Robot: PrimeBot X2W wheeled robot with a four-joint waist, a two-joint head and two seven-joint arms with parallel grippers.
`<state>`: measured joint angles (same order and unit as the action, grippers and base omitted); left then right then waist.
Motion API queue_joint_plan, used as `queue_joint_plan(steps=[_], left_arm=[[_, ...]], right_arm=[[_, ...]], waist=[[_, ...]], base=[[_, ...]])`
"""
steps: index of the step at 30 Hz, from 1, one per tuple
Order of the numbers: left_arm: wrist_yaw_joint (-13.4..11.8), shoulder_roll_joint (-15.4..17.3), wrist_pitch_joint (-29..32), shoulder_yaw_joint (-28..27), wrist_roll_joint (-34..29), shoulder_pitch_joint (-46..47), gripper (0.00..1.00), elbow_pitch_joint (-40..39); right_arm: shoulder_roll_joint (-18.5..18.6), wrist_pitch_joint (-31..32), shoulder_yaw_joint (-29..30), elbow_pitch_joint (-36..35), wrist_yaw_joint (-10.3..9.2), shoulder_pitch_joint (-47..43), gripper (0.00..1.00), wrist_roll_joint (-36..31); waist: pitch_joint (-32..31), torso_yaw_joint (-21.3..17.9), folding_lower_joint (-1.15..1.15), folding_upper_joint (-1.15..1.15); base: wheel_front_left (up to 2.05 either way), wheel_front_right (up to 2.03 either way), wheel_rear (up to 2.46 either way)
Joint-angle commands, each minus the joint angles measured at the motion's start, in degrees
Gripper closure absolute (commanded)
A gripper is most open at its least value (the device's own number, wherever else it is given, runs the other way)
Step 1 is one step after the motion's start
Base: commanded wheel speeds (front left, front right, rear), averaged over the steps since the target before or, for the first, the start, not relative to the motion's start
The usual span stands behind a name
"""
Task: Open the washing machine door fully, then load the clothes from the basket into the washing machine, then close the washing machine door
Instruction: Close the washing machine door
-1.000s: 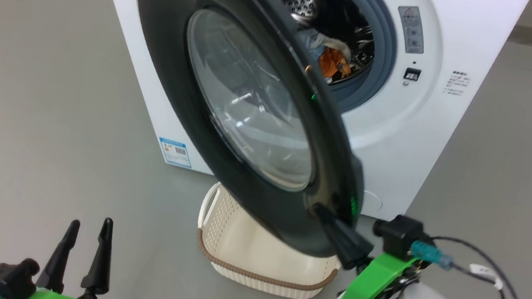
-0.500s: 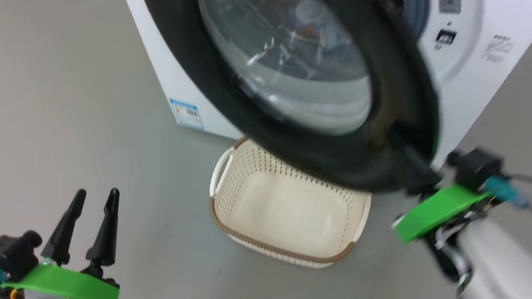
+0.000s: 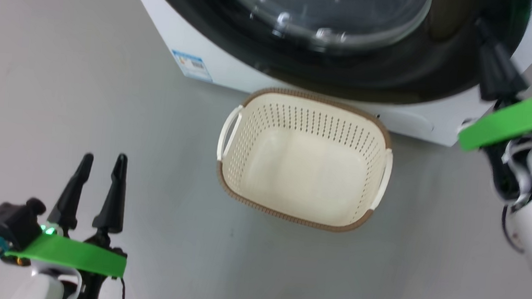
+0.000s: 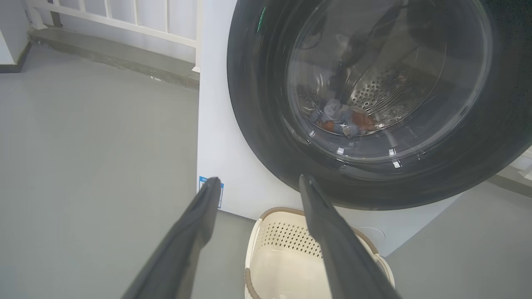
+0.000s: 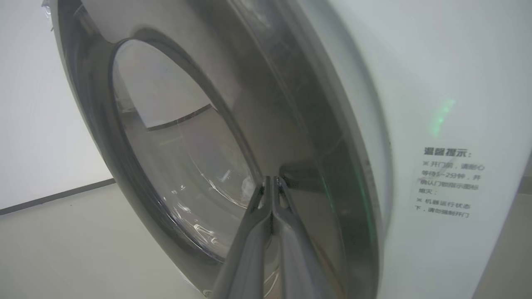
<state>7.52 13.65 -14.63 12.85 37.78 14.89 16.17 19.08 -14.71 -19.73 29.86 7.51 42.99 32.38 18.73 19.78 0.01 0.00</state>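
The washing machine door (image 3: 397, 79) lies nearly flat against the white washing machine (image 3: 234, 72). My right gripper (image 3: 484, 26) is shut, its tips pressed on the door's black rim (image 5: 299, 124) near the latch side; the gripper (image 5: 272, 179) holds nothing. Through the glass in the left wrist view, the clothes (image 4: 343, 120) lie in the steel drum. The basket (image 3: 307, 122) stands empty on the floor before the machine. My left gripper (image 3: 105, 158) hovers open at the lower left, apart from the basket (image 4: 270, 218), its fingers (image 4: 208, 203) spread toward the door (image 4: 257, 104).
Grey floor surrounds the machine. A blue label (image 3: 191, 65) marks its lower front corner, and a printed notice (image 5: 449, 182) sits right of the door. A white railing (image 4: 124, 16) on a kerb runs behind the machine's left side.
The door has swung from half open to almost against the machine, with my shut right gripper following it. The head camera has tilted down. My left gripper has stayed open in place.
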Motion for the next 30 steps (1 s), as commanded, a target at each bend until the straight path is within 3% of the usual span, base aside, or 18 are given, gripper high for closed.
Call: queue_joint_plan(steps=[1, 12, 27, 29, 30], left_arm=[[0.0, 2.2, -0.4, -1.7, 0.9, 2.3, 0.0, -1.7], [0.0, 1.3, -0.4, -0.8, 1.4, 4.5, 0.0, -1.5], [0.0, 1.2, -0.4, -1.2, 0.9, 3.1, 0.0, 0.0], [0.0, 1.3, -0.4, -1.2, 0.7, 2.7, 0.0, 0.3], [0.0, 1.3, -0.4, -1.2, 0.7, 2.7, 0.0, 0.3]], right_arm=[[0.4, -0.3, 0.5, -0.8, -0.02, 2.4, 1.0, 0.5], [3.1, -0.3, 4.7, 2.2, -0.02, 9.0, 1.0, -0.8], [0.2, -0.3, 3.6, 1.2, -0.02, 2.0, 1.0, -1.0], [-0.6, -0.3, 3.0, 0.6, -0.02, 0.1, 0.6, -1.1], [-0.6, -0.3, 3.0, 0.6, -0.02, 0.1, 0.6, -1.1]], waist=[[3.0, 0.6, -0.01, 0.0], [4.7, 2.3, -0.01, 0.0], [-1.1, -0.2, -0.01, 0.0], [-2.7, -0.9, -0.01, 0.0], [-2.7, -0.9, -0.01, 0.0]], base=[[0.0, 0.0, 0.0], [0.0, 0.0, 0.0], [0.0, 0.0, 0.0], [0.0, 0.0, 0.0], [0.0, 0.0, 0.0]])
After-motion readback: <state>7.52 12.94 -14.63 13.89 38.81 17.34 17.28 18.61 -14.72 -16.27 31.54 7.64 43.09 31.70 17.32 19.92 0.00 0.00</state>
